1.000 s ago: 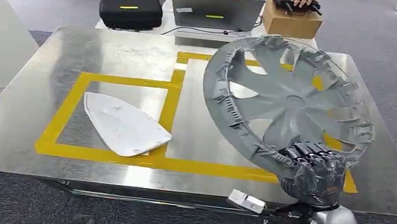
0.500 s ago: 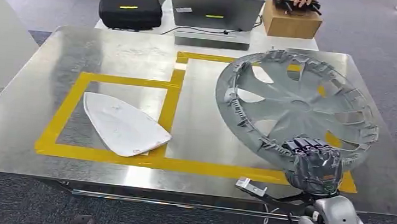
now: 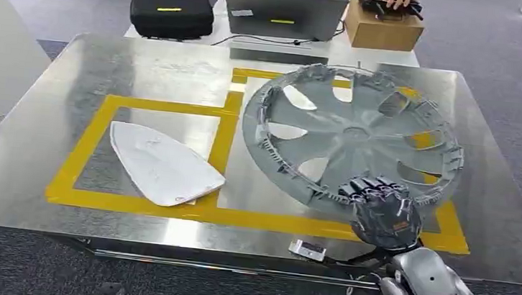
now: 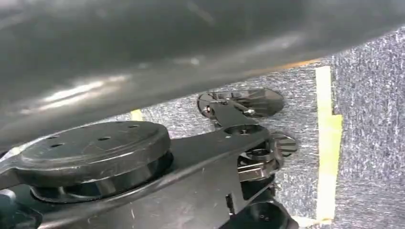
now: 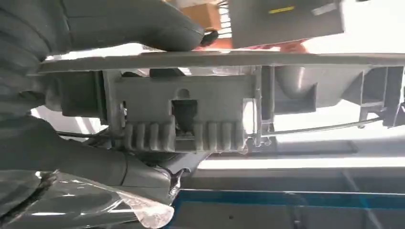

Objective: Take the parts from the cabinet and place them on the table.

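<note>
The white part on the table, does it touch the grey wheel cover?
No. The white part lies in the left yellow-taped box, with bare table between it and the wheel cover held by the right hand.

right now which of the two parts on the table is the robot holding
The grey wheel cover, gripped at its near rim by the right hand; the white part lies untouched.

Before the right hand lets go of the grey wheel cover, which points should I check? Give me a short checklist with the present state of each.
1. Right hand grips the near rim of the grey plastic wheel cover: ok.
2. Cover lies over the right yellow tape rectangle on the steel table: ok.
3. Cover rests flat on the table: cannot tell; it looks low, but the near rim is in the hand.
4. Cover is apart from the white flat panel: ok.
5. Left hand free: cannot tell.
</note>
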Controlling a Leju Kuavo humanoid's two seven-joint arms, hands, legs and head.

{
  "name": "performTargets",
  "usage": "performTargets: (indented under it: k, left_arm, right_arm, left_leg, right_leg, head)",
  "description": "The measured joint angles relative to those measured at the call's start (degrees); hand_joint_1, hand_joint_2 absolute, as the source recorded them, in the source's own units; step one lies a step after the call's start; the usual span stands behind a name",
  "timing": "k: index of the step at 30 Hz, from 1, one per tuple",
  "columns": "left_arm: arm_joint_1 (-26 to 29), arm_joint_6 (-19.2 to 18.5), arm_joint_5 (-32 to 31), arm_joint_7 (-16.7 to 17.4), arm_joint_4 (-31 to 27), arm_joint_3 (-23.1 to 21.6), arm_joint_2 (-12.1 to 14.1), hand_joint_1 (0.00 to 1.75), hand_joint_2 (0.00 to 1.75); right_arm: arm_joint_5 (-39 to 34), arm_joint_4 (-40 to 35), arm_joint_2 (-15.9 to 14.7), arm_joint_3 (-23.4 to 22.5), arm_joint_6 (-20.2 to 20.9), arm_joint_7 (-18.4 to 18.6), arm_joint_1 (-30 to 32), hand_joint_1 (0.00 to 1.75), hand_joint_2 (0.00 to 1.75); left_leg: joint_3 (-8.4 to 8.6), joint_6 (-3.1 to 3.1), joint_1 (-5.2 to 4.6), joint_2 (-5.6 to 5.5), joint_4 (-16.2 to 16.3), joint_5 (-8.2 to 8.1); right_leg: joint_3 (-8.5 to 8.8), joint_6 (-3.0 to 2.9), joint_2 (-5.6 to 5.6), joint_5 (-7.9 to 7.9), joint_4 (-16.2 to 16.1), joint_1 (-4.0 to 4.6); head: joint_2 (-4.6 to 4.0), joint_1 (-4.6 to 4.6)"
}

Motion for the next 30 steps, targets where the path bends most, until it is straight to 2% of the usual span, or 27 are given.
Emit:
performTargets:
  k: [10,20,30]
  left_arm:
    - [-0.37,-0.15,-0.2,0.0,0.0,-0.04,0.0,0.0,0.0]
    - [-0.4,-0.17,-0.2,0.0,0.0,-0.04,0.0,0.0,0.0]
    - [-0.37,-0.17,0.06,-0.28,0.0,-0.04,0.02,0.0,0.0]
  right_arm:
    - [-4.33,-0.11,-2.58,7.37,2.08,0.37,-2.89,1.75,1.75]
    - [-5.05,-0.11,-3.76,9.27,2.32,0.68,-2.97,1.75,1.75]
    - [-7.71,1.27,-4.68,9.71,4.74,1.18,-2.66,1.75,1.75]
  left_leg:
    - [0.0,0.0,0.0,0.0,0.01,0.01]
    - [-0.01,0.0,0.0,0.0,0.01,0.0]
    - [-0.02,0.0,0.0,0.0,0.01,0.0]
  right_leg:
    - [0.0,0.0,0.0,0.01,0.0,0.0]
    - [-0.01,0.0,0.0,0.01,0.0,0.0]
    - [-0.03,0.0,0.01,0.01,0.0,0.0]
  head:
    - [0.0,-0.02]
    - [0.0,-0.02]
    - [0.0,-0.02]
